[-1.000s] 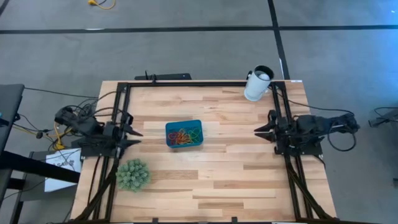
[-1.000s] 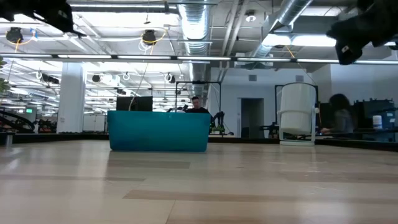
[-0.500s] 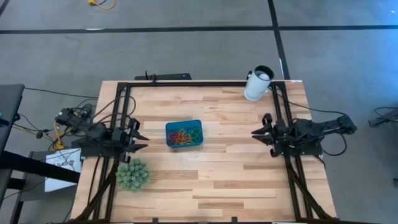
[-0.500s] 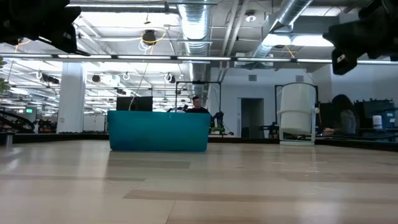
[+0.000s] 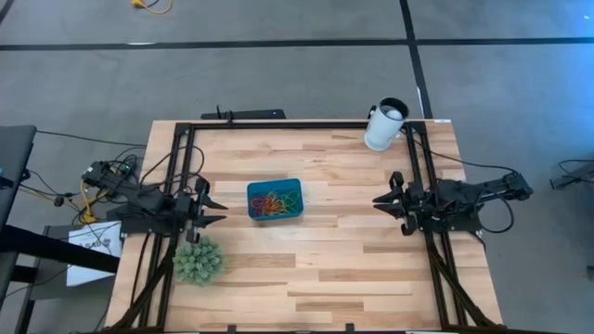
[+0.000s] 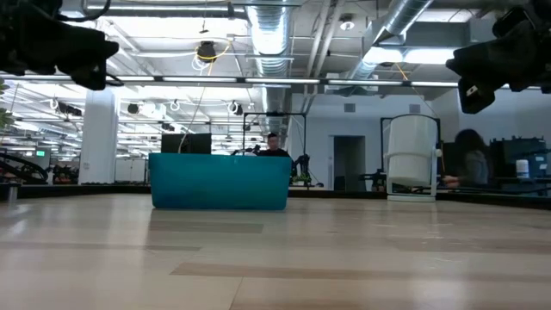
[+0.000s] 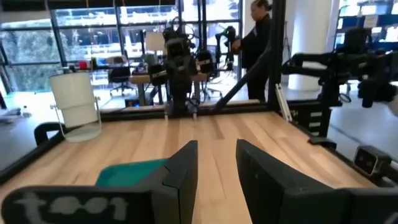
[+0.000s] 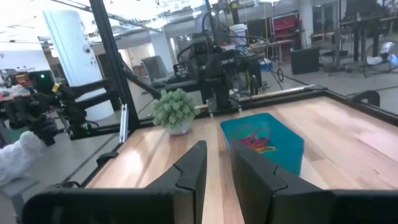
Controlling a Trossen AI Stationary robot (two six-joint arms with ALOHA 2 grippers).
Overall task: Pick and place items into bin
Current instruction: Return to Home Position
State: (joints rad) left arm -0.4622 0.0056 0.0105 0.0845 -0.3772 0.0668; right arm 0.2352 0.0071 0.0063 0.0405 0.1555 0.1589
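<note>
Coloured rubber-band loops (image 5: pixel 273 205) all in shallow teal bin (image 5: pixel 252 192); task looks done. Left end effector (image 5: pixel 214 211), right end effector (image 5: pixel 382 202) parted, empty.

A white cup (image 5: pixel 382 127) and green spiky ball (image 5: pixel 198 261).

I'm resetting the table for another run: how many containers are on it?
2. The blue bin sits near the middle of the table, holding rubber bands. A white cup is at the back right corner. None seem hidden.
</note>
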